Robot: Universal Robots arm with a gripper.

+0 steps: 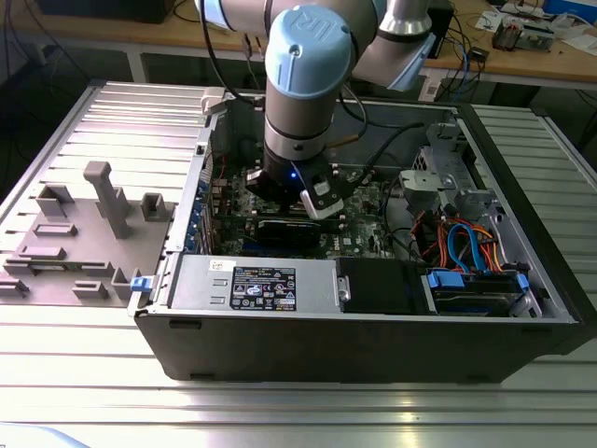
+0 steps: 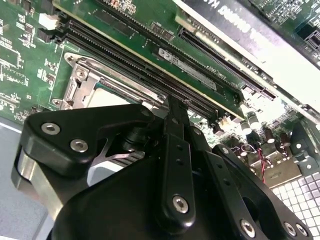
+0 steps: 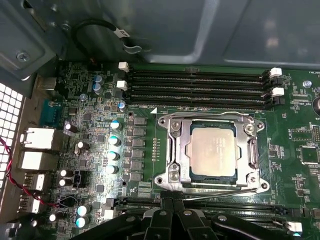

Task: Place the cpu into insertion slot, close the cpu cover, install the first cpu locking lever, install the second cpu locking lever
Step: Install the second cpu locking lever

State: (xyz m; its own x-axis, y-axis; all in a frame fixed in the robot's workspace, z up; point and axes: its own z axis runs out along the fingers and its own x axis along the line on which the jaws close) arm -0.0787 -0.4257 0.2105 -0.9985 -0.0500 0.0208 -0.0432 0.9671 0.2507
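Cpu (image 3: 212, 151) seated in the slot (image 3: 212, 176), right of centre in the first wrist view, dull silver top showing through the square window of the cover (image 3: 175, 150). Cover lying flat over the chip, silvery frame all round it, screws at the corners. A thin lever (image 3: 225, 192) running along the lower edge of the frame, just above the end effector (image 3: 172, 207). End effector's black fingers drawn together to a narrow tip at the bottom centre of that frame, touching or just short of the frame's lower edge near the lever; nothing sits pinched between them. Memory slots (image 3: 200, 90) in a row above the socket, green board (image 3: 90, 130) with capacitors to the left.

In the second wrist view, end effector (image 2: 175, 107) filling the lower half, tip meeting the cover (image 2: 87, 82) at centre, long black slots (image 2: 135, 60) slanting across the upper part.

In the exterior view, arm (image 1: 303, 84) reaching down into the open case (image 1: 373, 345) at frame centre, end effector (image 1: 312, 201) low over the board, case resting on a ribbed metal table (image 1: 280, 411).
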